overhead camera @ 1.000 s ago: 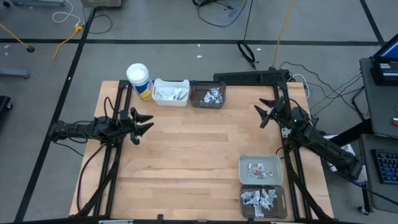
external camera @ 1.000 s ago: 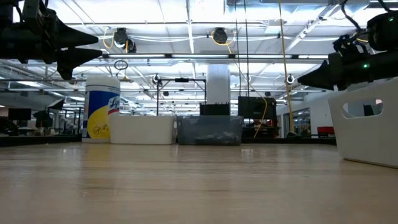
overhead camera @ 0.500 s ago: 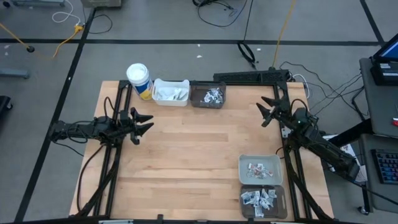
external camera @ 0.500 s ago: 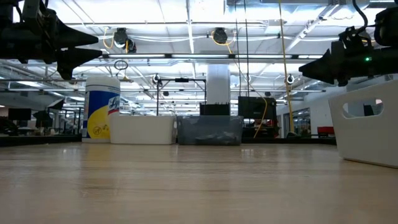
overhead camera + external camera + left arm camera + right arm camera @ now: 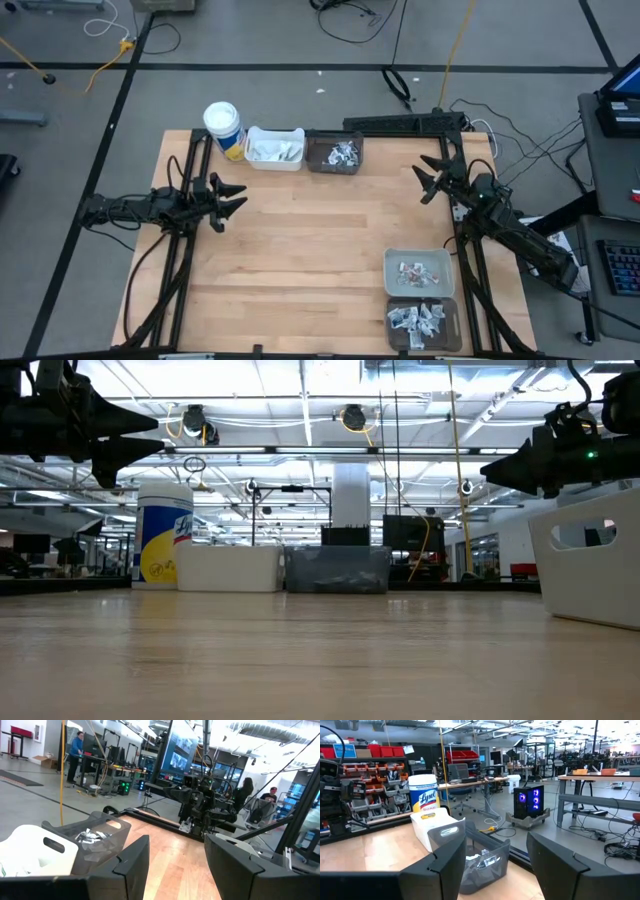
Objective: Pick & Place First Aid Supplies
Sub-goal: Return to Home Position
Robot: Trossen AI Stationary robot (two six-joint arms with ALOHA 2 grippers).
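Note:
The first aid supplies, small white and silvery packets, lie in four bins: a white bin point(image 5: 274, 148) and a dark bin point(image 5: 335, 152) at the far edge, and a grey bin point(image 5: 419, 272) and a dark bin point(image 5: 424, 322) at the near right. My left gripper point(image 5: 240, 197) hovers open above the table's left side, pointing right, nothing between its fingers point(image 5: 132, 865). My right gripper point(image 5: 420, 183) hovers open above the far right, pointing toward the far bins, also with nothing in it. In the right wrist view the white bin point(image 5: 437, 831) and the dark bin point(image 5: 485, 862) lie ahead.
A white canister with a yellow band point(image 5: 224, 130) stands at the far left corner beside the white bin. The middle of the wooden table point(image 5: 300, 250) is bare. People show in the room beyond the table in the left wrist view.
My right gripper has tipped its fingertips up a little and shifted slightly toward the far edge, then held still. It stays open.

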